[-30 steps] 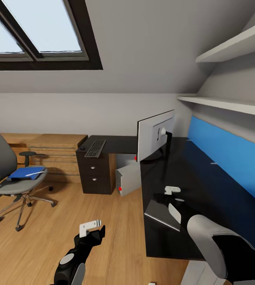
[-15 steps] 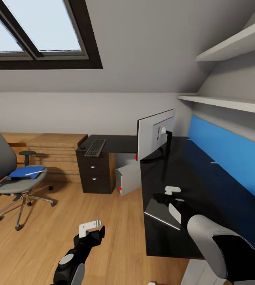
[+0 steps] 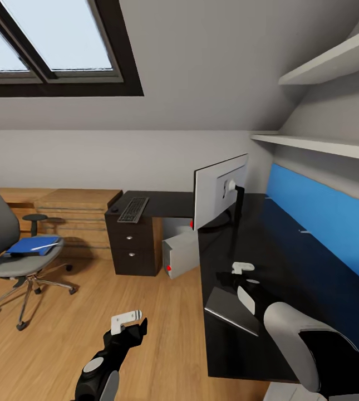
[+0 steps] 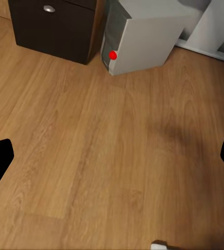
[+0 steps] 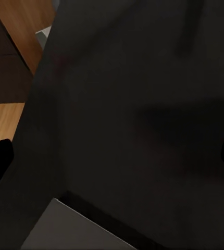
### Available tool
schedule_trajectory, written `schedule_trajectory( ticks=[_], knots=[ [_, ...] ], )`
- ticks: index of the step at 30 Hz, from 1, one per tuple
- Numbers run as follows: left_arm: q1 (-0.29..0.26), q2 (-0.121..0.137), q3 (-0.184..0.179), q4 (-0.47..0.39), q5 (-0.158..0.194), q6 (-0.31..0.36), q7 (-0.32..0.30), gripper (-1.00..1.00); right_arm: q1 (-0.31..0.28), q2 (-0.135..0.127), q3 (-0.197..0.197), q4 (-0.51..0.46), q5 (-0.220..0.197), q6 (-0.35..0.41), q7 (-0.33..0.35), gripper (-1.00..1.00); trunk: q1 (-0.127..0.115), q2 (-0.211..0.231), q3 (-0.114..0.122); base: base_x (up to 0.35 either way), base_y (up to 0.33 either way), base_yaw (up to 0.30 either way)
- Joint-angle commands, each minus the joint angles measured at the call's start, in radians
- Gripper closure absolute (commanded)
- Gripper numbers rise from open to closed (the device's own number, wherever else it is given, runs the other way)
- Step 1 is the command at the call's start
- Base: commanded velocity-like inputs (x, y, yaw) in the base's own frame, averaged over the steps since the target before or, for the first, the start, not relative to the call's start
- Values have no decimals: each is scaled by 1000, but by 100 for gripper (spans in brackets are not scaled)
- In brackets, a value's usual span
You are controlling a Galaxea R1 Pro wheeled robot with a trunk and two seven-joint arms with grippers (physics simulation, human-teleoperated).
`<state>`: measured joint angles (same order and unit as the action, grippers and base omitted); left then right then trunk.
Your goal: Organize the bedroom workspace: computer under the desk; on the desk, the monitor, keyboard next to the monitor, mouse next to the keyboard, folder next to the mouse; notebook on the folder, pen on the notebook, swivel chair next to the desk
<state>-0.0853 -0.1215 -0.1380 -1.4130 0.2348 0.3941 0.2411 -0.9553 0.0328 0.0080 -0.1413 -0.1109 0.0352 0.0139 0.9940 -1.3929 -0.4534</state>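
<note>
The swivel chair point(image 3: 9, 262) stands on the floor at the left, apart from the desk, with the blue folder point(image 3: 30, 245) on its seat and a thin white pen point(image 3: 47, 243) on the folder. On the black desk point(image 3: 279, 262) stands the monitor point(image 3: 219, 192), its grey back toward me. The keyboard point(image 3: 133, 209) lies on the far wing, with a small dark mouse point(image 3: 114, 209) beside it. The computer point(image 3: 180, 253) point(image 4: 138, 41) sits under the desk. My left gripper point(image 3: 128, 322) point(image 4: 112, 156) hangs open over bare floor. Over the desktop point(image 5: 143, 104) my right gripper point(image 3: 245, 275) point(image 5: 112, 156) is open, beside a flat grey slab point(image 3: 229, 309) point(image 5: 75, 229), perhaps the notebook.
A low light-wood chest of drawers point(image 3: 73, 217) lines the far wall behind the chair. Dark desk drawers point(image 3: 130, 250) point(image 4: 54, 26) sit left of the computer. White shelves point(image 3: 324, 145) and a blue wall panel point(image 3: 324, 223) run above the desk. Wood floor point(image 3: 90, 312) lies between chair and desk.
The whole picture has shifted slightly, so the camera has moved; the chair now sits further left in view. Both grippers keep their places and stay open.
</note>
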Motion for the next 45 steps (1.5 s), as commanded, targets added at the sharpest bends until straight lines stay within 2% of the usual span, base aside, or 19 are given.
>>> schedule_trajectory(
  ticks=[1,16,19,20,26,33,45],
  knots=[
    [-1,0,-2,-1,11,3,9,-100,0,0,1,-1,-10,5,1,-100,0,-1,-1,11,0,0],
    [-1,0,0,-6,11,3,9,-100,0,-3,-2,-3,-13,87,-4,-100,0,-1,-1,2,0,0],
    [-1,0,-1,-6,11,3,9,-100,0,-4,-3,-3,-14,106,-19,-100,0,-1,-1,0,0,0],
    [-1,-1,-1,-6,11,3,9,-100,0,-3,-3,-3,-14,120,-46,-100,0,-1,-1,0,0,0],
    [-1,-1,-1,-6,11,3,9,-100,0,-2,-3,-3,-15,128,-67,-100,0,-1,-1,0,0,0],
    [-1,-1,-2,-6,11,3,9,-100,0,-2,-3,-3,-15,130,-74,-100,27,-50,-23,0,0,0],
    [-1,-1,-2,-6,12,3,9,-100,0,-1,0,-3,-15,130,-75,-100,27,-50,-23,0,0,0]
  ],
)
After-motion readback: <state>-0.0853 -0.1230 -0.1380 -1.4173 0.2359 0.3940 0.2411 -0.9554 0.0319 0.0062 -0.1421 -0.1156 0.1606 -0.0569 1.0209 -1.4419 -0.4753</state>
